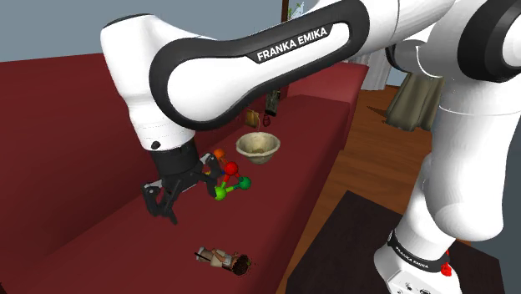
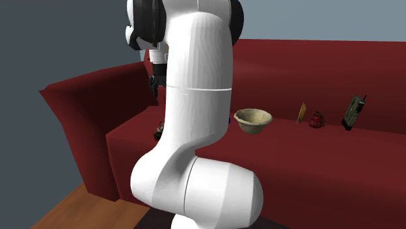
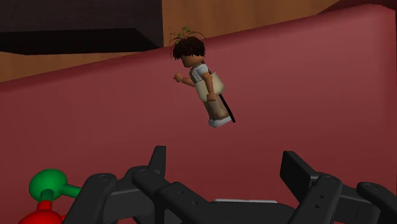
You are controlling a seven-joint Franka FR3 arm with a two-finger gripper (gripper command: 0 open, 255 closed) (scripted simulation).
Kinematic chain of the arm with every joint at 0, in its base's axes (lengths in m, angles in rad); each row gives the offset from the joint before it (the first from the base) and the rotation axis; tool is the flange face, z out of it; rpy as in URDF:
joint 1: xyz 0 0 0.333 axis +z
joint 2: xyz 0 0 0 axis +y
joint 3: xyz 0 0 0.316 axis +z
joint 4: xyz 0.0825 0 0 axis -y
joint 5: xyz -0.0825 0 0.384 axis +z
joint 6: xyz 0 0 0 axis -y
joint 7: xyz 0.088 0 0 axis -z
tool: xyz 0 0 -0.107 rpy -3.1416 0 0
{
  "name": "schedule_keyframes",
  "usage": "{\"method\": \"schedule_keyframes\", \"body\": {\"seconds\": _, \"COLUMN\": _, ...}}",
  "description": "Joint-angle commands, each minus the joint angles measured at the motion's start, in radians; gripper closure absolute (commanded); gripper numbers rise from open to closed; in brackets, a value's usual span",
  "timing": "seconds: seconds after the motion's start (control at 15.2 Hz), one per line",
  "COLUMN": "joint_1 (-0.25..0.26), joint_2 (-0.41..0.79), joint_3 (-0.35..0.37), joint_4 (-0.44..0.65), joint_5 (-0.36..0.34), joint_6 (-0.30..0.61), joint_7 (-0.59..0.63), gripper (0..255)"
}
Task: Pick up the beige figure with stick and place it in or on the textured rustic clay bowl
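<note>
1. Shoulder view: a white robot arm reaches out over the seat of a dark red sofa (image 1: 83,242), which serves as the work surface. Its black gripper (image 1: 179,194) hangs above the seat, angled towards the sofa's front edge.
2. Fingers: in the wrist view the gripper (image 3: 226,168) has its two black fingers spread wide apart, with only bare red cushion between them. It grips nothing.
3. Task's thing: the beige figure (image 1: 221,259) lies flat on the seat close to the front edge, nearer the camera than the gripper and apart from it. In the wrist view the figure (image 3: 203,83) has dark shaggy hair, a pale tunic and a thin dark stick along its legs. It lies ahead of the fingers, not between them, so the hand seems to be aimed at it, ready to come down.
4. Target: the clay bowl (image 1: 257,148), pale tan and open side up, stands on the seat farther back, beyond the gripper. In the second exterior view the bowl (image 2: 252,120) sits clear of its neighbours, so it can likely take the figure from above.
5. Obstacle: a red and green ball-and-rod toy (image 1: 232,179) lies just beside the gripper, between it and the bowl. A carry to the bowl would probably need height to pass over it.
6. Farther along the seat, a small dark red object (image 2: 317,120) and a tall dark object (image 2: 353,112) stand well apart from the work.
</note>
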Motion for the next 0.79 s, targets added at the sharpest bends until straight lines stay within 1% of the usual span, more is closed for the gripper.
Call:
{"method": "schedule_keyframes", "body": {"seconds": 0.0, "joint_1": 0.041, "joint_2": 0.085, "joint_3": 0.003, "joint_4": 0.103, "joint_5": -0.041, "joint_6": -0.034, "joint_7": 0.058, "gripper": 0}}
{"method": "schedule_keyframes", "body": {"seconds": 0.07, "joint_1": 0.043, "joint_2": 0.085, "joint_3": 0.002, "joint_4": 0.103, "joint_5": -0.040, "joint_6": -0.034, "joint_7": 0.058, "gripper": 0}}
{"method": "schedule_keyframes", "body": {"seconds": 0.53, "joint_1": 0.038, "joint_2": 0.089, "joint_3": -0.003, "joint_4": 0.006, "joint_5": -0.046, "joint_6": 0.066, "joint_7": 0.063, "gripper": 0}}
{"method": "schedule_keyframes", "body": {"seconds": 0.73, "joint_1": 0.038, "joint_2": 0.089, "joint_3": -0.003, "joint_4": 0.006, "joint_5": -0.046, "joint_6": 0.066, "joint_7": 0.063, "gripper": 0}}
